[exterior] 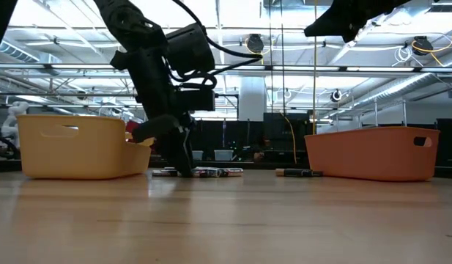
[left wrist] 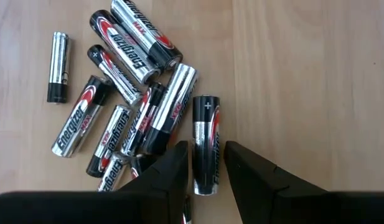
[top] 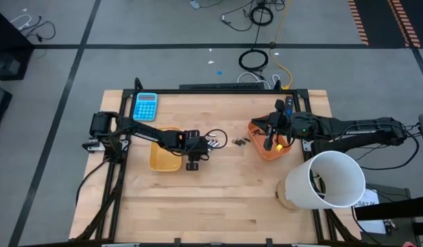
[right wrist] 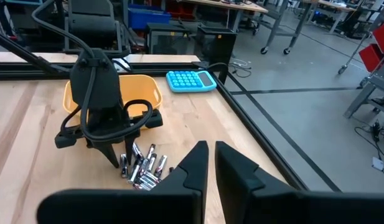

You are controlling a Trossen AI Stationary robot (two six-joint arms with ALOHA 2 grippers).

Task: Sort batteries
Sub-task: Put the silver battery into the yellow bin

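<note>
A pile of silver-and-black batteries [left wrist: 135,93] lies on the wooden table at its middle [top: 212,142], and a few darker ones [top: 240,141] lie apart, closer to the orange tray. My left gripper [left wrist: 206,146] points down at the pile's edge, open, with one finger on each side of a single battery [left wrist: 205,124] lying flat. My right gripper [right wrist: 211,146] hovers above the orange tray [top: 254,130], fingers shut with nothing showing between them. The yellow tray [top: 163,159] stands just left of the left gripper [top: 203,143]. My left gripper comes from above with its fingers [left wrist: 173,165] along both sides of one battery's lower half [left wrist: 204,171], which lies on the table. Whether the fingers touch it, I cannot tell.
A blue calculator [top: 145,106] lies near the table's far left edge. A large white cylinder [top: 325,180] stands at the near right corner. In the low view the yellow tray [exterior: 79,147] and the orange tray [exterior: 372,150] flank the batteries [exterior: 211,172]. Bare wood stretches along the near side.
</note>
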